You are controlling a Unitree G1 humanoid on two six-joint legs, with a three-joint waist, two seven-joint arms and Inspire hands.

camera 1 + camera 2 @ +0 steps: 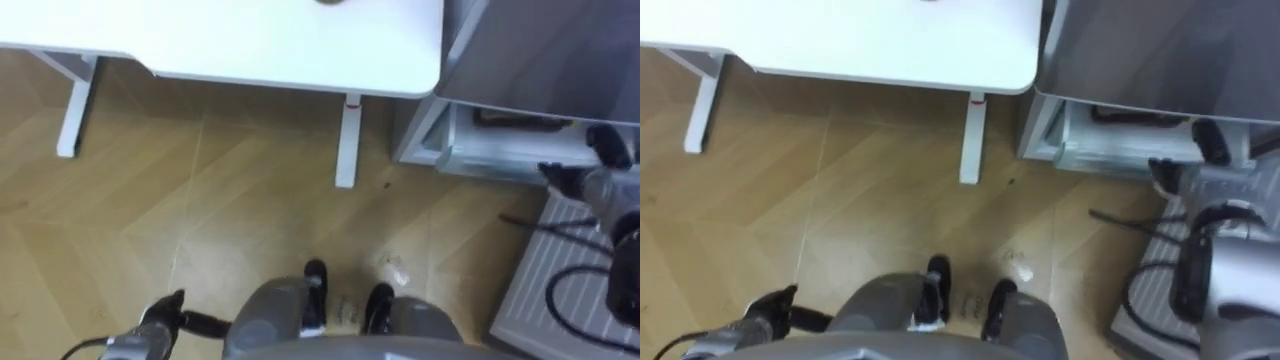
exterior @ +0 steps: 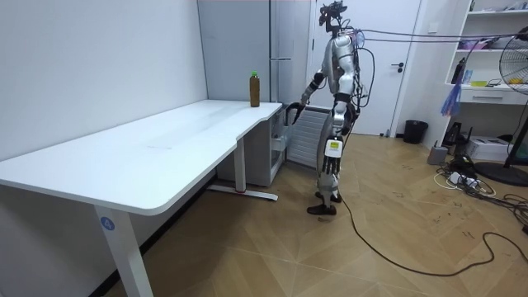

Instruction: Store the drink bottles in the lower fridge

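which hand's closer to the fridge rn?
Right. The right hand is out in front, next to the lower part of the fridge on the robot's right. The left hand hangs low by the robot's left side, well away from it.

Table (image 1: 250, 40) ahead, open fridge door (image 1: 522, 290) at R, floor (image 1: 200, 200) betw. them free

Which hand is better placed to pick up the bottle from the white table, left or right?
Probably the right hand: it is raised beside the fridge, near the table end where the bottle stands. The left hand hangs low by the robot's side.
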